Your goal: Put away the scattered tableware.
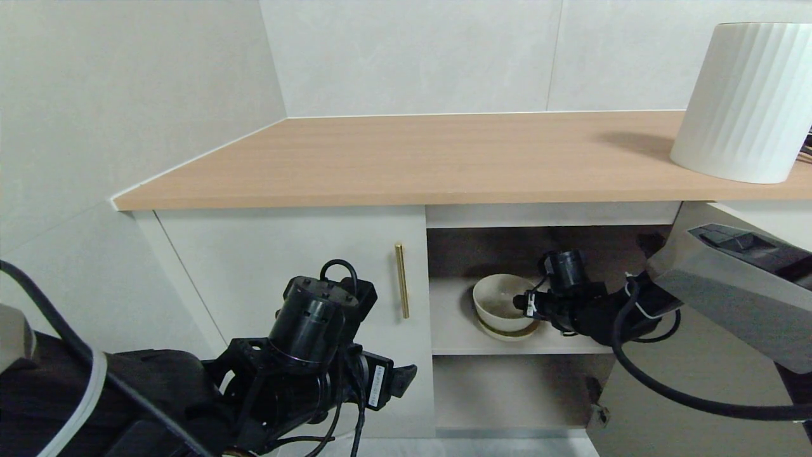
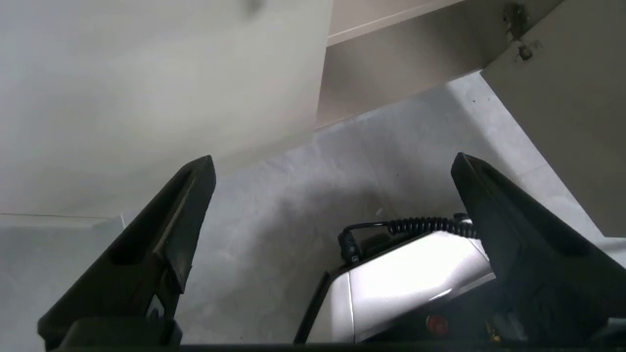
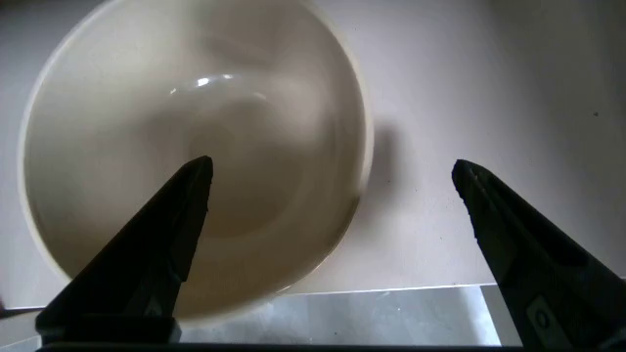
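right end effector is hovering wide open, gripping nothing, right at the round cream ceramic bowl | bowl is sitting on the white cupboard shelf, looks stowed | left end effector is hanging low, spread open, empty, probably just keeping clear

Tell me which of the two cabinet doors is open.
The right door, swung outward, baring the shelf with the bowl. The left door, the one with the brass handle, sits shut.
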Robot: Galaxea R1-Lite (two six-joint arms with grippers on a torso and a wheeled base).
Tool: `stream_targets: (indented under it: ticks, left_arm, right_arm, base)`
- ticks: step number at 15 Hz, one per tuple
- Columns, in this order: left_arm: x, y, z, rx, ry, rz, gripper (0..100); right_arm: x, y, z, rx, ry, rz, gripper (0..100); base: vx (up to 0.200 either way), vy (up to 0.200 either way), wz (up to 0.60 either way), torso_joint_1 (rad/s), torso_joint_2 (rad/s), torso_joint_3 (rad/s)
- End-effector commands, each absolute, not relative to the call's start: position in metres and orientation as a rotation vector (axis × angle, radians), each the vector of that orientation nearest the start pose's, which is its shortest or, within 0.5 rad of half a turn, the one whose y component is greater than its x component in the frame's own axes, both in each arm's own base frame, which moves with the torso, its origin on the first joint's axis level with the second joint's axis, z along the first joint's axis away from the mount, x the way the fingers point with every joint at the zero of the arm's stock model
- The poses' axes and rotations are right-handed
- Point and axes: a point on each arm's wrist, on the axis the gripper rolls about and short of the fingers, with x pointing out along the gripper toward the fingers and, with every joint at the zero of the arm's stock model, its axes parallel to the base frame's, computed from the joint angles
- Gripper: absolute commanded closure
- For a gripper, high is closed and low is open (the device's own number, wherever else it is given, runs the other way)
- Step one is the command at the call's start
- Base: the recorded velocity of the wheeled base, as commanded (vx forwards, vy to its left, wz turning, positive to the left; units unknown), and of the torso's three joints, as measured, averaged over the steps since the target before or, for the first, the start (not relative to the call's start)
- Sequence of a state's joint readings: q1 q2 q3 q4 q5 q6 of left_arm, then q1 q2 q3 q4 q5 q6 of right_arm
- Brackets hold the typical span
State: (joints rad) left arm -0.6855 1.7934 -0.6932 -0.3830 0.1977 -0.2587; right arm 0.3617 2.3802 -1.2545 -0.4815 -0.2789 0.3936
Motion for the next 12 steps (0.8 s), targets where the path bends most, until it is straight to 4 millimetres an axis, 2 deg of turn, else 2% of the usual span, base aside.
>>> stream_targets:
  ticks: [1,4,6,7,9,10,12]
  left_arm:
    - [0.227,-0.18,0.105,0.063,0.704,-0.377,0]
    - [0.227,-0.18,0.105,0.062,0.702,-0.377,0]
    - [0.226,-0.179,0.108,0.06,0.694,-0.378,0]
    - [0.223,-0.173,0.121,0.053,0.656,-0.381,0]
    - [0.219,-0.161,0.139,0.047,0.613,-0.367,0]
    - [0.217,-0.15,0.152,0.027,0.585,-0.346,0]
    - [0.212,-0.134,0.167,0.013,0.541,-0.319,0]
  right_arm:
    - [0.413,0.151,0.024,0.179,0.613,-0.038,0]
    - [0.388,0.158,0.046,0.138,0.611,0.019,0]
    - [0.371,0.163,0.051,0.109,0.635,0.066,0]
    - [0.355,0.165,0.057,0.099,0.65,0.104,0]
    - [0.338,0.157,0.081,0.073,0.617,0.14,0]
    - [0.319,0.148,0.104,0.089,0.589,0.165,0]
    - [0.279,0.131,0.119,0.095,0.599,0.207,0]
  base:
    - [0.0,0.0,0.0,0.0,0.0,0.0]
    - [0.0,0.0,0.0,0.0,0.0,0.0]
    - [0.0,0.0,0.0,0.0,0.0,0.0]
    - [0.0,0.0,0.0,0.0,0.0,0.0]
    - [0.0,0.0,0.0,0.0,0.0,0.0]
    - [0.0,0.0,0.0,0.0,0.0,0.0]
    - [0.0,0.0,0.0,0.0,0.0,0.0]
